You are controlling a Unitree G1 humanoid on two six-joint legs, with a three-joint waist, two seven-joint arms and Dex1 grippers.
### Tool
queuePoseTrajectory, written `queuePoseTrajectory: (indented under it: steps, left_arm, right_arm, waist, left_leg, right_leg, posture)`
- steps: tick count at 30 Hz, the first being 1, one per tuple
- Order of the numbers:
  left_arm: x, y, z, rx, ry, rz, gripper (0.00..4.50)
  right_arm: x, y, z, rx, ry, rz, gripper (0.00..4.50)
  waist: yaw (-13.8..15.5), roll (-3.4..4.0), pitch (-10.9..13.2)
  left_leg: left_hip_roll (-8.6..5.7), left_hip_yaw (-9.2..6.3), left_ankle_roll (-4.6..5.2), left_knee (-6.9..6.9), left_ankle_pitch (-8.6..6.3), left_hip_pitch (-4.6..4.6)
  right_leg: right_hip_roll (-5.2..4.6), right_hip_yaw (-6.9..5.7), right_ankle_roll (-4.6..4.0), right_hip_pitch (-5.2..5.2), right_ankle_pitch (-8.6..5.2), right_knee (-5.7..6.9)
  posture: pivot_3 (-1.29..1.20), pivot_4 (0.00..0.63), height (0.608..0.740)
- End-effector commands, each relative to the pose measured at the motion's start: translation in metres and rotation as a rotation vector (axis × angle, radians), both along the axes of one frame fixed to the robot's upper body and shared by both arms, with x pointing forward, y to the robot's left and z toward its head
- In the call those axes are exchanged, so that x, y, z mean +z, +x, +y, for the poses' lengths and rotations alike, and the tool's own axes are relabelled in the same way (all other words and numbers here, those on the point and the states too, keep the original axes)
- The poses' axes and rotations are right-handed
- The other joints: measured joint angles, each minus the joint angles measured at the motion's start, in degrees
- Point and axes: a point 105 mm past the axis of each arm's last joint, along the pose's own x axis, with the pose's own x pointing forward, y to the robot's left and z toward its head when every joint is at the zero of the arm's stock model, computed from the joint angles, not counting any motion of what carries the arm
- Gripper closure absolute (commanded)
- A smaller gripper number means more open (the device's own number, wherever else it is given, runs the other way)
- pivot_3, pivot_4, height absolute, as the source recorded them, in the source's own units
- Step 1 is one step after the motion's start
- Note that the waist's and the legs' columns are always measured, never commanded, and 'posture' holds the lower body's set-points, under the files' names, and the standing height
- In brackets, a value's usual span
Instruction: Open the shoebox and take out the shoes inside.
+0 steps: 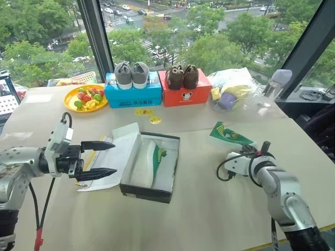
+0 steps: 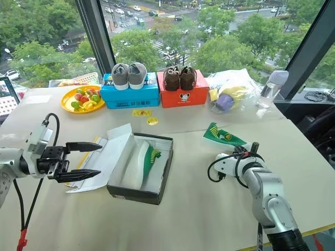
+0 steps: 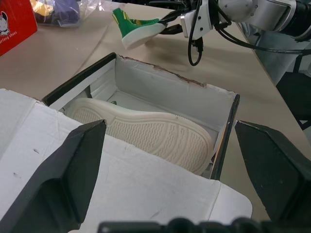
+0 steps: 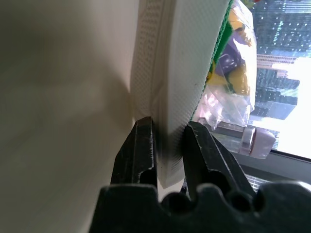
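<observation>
Looking down over our table point(image 1: 209, 209), we see the shoebox point(image 1: 151, 162) sitting open near the middle, its lid point(image 1: 112, 151) folded flat toward nine o'clock and showing its white inside. One green shoe point(image 1: 149, 159) lies on its side within the box, pale sole turned toward our left arm. The second green shoe point(image 1: 230, 135) rests on the table at about three o'clock from the box, well apart from it.

Our left gripper point(image 1: 99, 159) hovers over the open lid at nine o'clock of the box, its two black fingers spread wide with nothing between them; in the left wrist view the sole of the boxed shoe point(image 3: 146, 133) lies straight ahead between the fingers point(image 3: 58, 179).

Our right gripper point(image 4: 167, 141) sits at the near end of the second shoe, and in the right wrist view its fingers point(image 4: 143, 145) stand on either side of the white sole edge point(image 4: 180, 73), with that edge between the pads.

At twelve o'clock a blue shoebox point(image 1: 133, 90) carries a grey pair point(image 1: 131, 74), a red shoebox point(image 1: 184, 93) carries a brown pair point(image 1: 182, 76), and a yellow fruit plate point(image 1: 70, 102) sits beside them.
</observation>
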Motion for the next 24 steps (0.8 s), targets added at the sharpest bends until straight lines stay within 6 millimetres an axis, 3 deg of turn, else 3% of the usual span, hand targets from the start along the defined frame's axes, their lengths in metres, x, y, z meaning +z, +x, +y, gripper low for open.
queuePoseTrajectory:
  steps: [1, 4, 11, 16, 19, 22, 24]
  left_arm:
    - [0.008, -0.001, -0.001, -0.020, 0.002, -0.012, 0.00]
    - [0.006, -0.003, 0.000, -0.033, 0.014, -0.003, 0.00]
    - [0.000, -0.004, 0.007, -0.025, 0.059, -0.019, 0.00]
    - [-0.008, -0.006, 0.012, -0.015, 0.087, -0.010, 0.00]
    - [-0.006, -0.006, 0.012, -0.012, 0.085, -0.012, 0.00]
    - [-0.004, -0.007, 0.013, -0.005, 0.081, -0.011, 0.00]
    - [-0.005, -0.007, 0.013, -0.004, 0.082, -0.011, 0.00]
  right_arm:
    - [-0.007, -0.007, 0.006, 0.022, 0.051, 0.075, 1.84]
    - [-0.014, -0.021, 0.017, 0.070, 0.097, 0.183, 0.81]
    - [0.012, -0.039, 0.045, 0.200, 0.267, 0.279, 0.81]
    - [0.054, -0.049, 0.062, 0.343, 0.358, 0.372, 0.81]
    - [0.084, -0.044, 0.070, 0.431, 0.364, 0.373, 0.81]
    - [0.120, -0.024, 0.096, 0.598, 0.322, 0.273, 0.81]
    - [0.122, -0.012, 0.114, 0.684, 0.219, 0.231, 0.81]
  waist:
    - [0.10, 0.00, 0.01]
    - [0.30, -0.03, -0.01]
    - [0.50, -0.06, -0.02]
    - [0.69, -0.02, 0.01]
    - [1.28, -0.02, 0.02]
    - [1.25, 0.02, 0.05]
    - [1.18, 0.01, 0.05]
  left_leg:
    - [0.00, -0.01, 0.03, -0.02, -0.02, 0.15]
    - [-0.01, 0.00, 0.07, -0.02, -0.04, 0.22]
    - [0.03, -0.01, 0.06, -0.11, -0.05, 0.33]
    - [0.01, 0.00, 0.07, -0.08, -0.05, 0.34]
    - [0.02, 0.01, 0.11, -0.05, -0.07, 0.34]
    - [0.03, 0.04, 0.11, -0.09, -0.07, 0.35]
    - [0.04, 0.04, 0.10, -0.17, -0.07, 0.39]
  right_leg:
    - [-0.01, -0.02, -0.06, 0.13, -0.05, -0.04]
    - [-0.04, 0.00, -0.10, 0.19, -0.09, -0.02]
    - [0.02, -0.03, -0.08, 0.24, -0.09, -0.03]
    - [-0.02, 0.01, -0.10, 0.23, -0.08, -0.04]
    - [-0.05, -0.03, -0.19, 0.23, -0.14, -0.07]
    - [-0.05, -0.05, -0.27, 0.19, -0.17, -0.06]
    - [-0.03, -0.07, -0.29, 0.19, -0.15, -0.06]
  posture:
    - [0.00, 0.150, 0.731]
    - [0.00, 0.150, 0.731]
    - [0.00, 0.150, 0.731]
    - [0.00, 0.150, 0.731]
    - [0.00, 0.150, 0.731]
    - [0.00, 0.150, 0.731]
    - [0.00, 0.150, 0.731]
